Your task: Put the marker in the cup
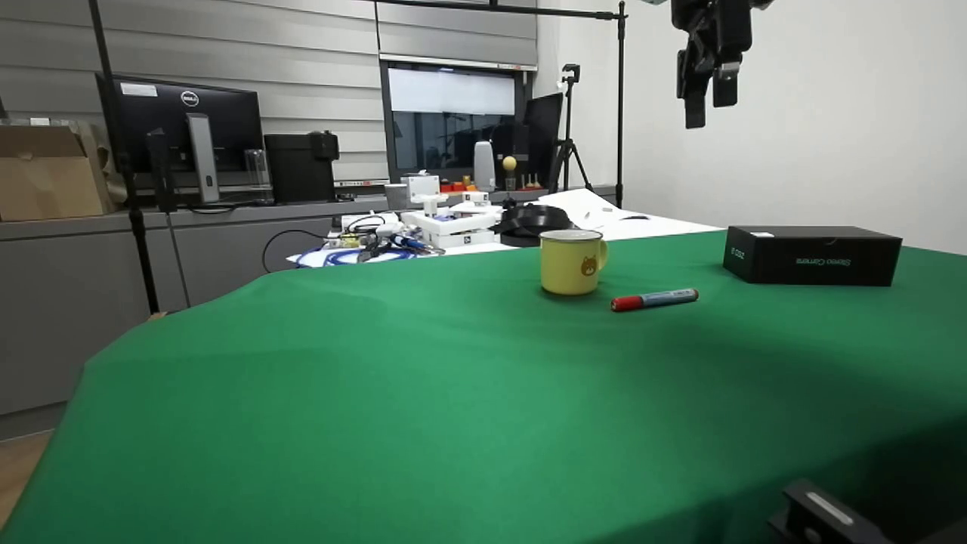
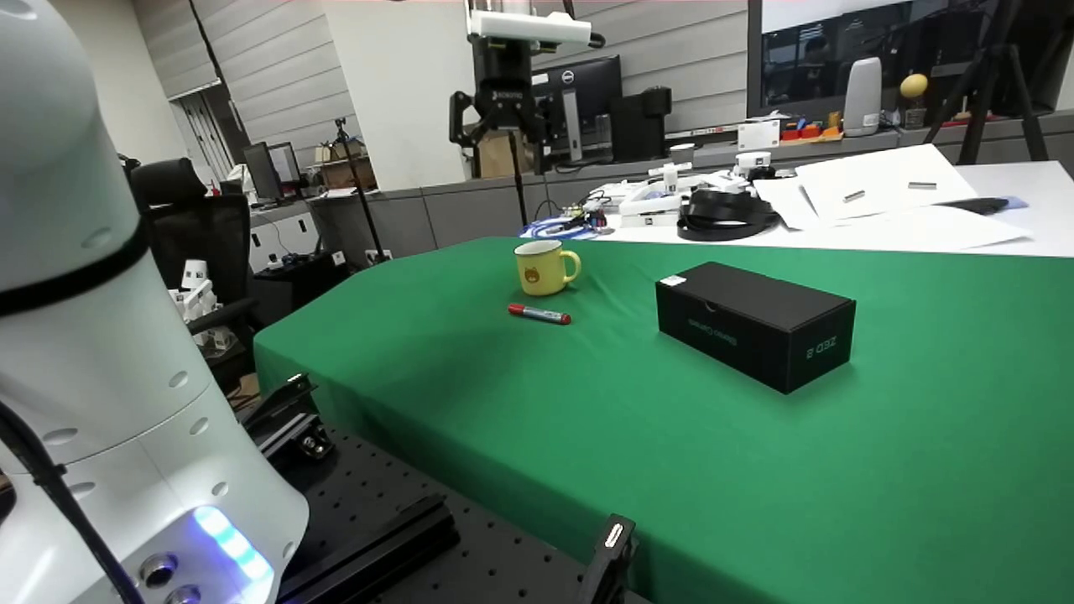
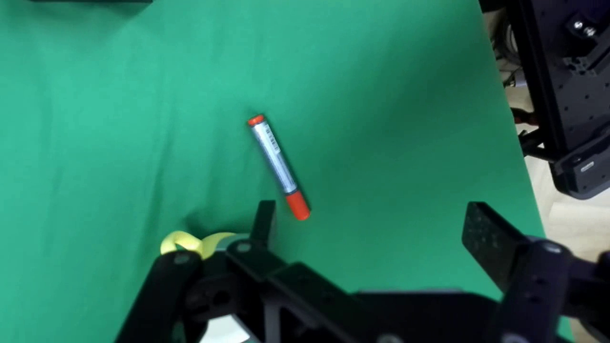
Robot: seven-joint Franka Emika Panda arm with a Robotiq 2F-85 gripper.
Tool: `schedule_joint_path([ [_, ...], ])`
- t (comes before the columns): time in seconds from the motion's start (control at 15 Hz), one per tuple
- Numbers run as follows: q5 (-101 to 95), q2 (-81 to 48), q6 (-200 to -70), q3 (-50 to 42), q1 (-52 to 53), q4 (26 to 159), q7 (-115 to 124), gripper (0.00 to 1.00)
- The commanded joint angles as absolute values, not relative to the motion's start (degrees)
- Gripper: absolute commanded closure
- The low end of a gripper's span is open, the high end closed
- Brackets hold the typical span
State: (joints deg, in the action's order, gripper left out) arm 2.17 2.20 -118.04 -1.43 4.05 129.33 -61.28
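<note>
The marker, with a red cap and a pale label body, lies on the green cloth in both exterior views (image 1: 655,300) (image 2: 539,314) and mid-frame in the wrist view (image 3: 276,159). The yellow cup with a bear mark stands upright beside it, apart, in both exterior views (image 1: 565,264) (image 2: 539,273). In the wrist view the cup's handle (image 3: 183,242) and rim show; my left-hand finger hides most of it. My gripper is high above the cloth in both exterior views (image 1: 710,106) (image 2: 501,138). It is open and empty; the wrist view shows its fingers (image 3: 371,207) wide apart.
A black box (image 1: 820,257) lies on the green-covered table (image 2: 520,411), also in an exterior view (image 2: 755,327); its edge shows in the wrist view (image 3: 95,1). A table with papers and parts (image 2: 906,210) stands behind. The table edge is at right in the wrist view.
</note>
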Motion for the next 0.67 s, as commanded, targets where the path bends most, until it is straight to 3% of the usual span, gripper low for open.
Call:
schedule_joint_path([
  [0.0, 2.2, 1.8, -117.4, -0.3, 3.2, 128.6, -64.2, 0.00],
  [0.6, 2.2, 0.9, -116.3, 0.2, 3.2, 127.4, -68.5, 0.00],
])
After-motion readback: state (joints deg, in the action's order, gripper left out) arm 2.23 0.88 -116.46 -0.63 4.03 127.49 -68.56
